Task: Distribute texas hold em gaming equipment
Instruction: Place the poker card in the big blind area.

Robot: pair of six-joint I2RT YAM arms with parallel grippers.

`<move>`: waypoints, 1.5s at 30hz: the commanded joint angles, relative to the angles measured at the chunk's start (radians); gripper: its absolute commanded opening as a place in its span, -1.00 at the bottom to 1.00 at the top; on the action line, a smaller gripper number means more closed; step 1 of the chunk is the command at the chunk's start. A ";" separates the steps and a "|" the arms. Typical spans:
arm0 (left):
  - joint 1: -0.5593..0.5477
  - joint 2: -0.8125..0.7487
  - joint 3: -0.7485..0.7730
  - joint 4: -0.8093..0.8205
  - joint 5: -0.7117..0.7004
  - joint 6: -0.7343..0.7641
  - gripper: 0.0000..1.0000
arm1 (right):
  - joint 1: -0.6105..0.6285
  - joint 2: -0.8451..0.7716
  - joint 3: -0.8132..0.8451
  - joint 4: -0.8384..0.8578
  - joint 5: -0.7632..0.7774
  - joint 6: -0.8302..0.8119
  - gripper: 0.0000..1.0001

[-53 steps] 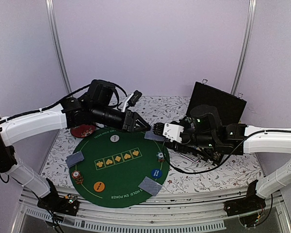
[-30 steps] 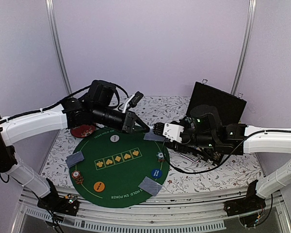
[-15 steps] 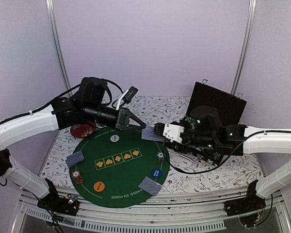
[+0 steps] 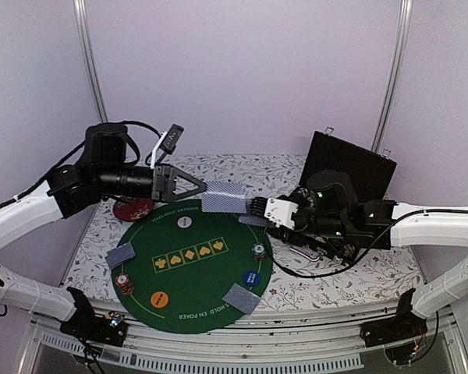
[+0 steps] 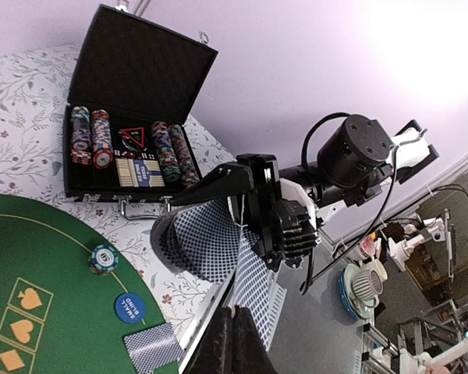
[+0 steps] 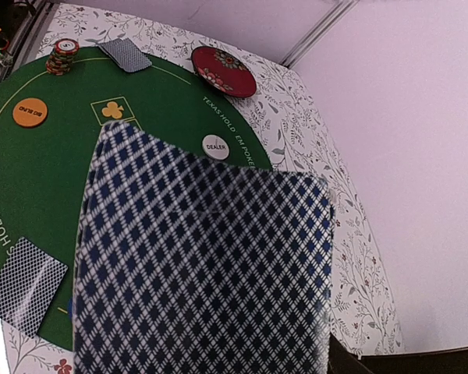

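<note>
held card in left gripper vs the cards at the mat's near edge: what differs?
Held card: in the air, pinched at one end by the left gripper; near-edge cards: flat on the green mat, untouched. Held card is near the mat's far edge; near-edge cards at its front. Both show blue-grey chequered backs.

The overhead view is bright and even, lit softly from above; the arms cast only faint, diffuse shadows on the green mat (image 4: 189, 269) and the counter (image 4: 351, 284). Its side poles (image 4: 90, 78) lean with wide-angle distortion. In the left wrist view the wall (image 5: 429, 47) burns out to white glare at upper right, and the playing card (image 5: 257, 290) nearest the lens goes soft. In the right wrist view a playing card's back fills much of the frame, blurred and smeared
</note>
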 commanded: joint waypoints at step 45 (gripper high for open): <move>-0.095 0.657 -0.165 0.142 0.297 0.285 -1.00 | -0.020 -0.108 -0.016 -0.029 0.029 0.002 -0.09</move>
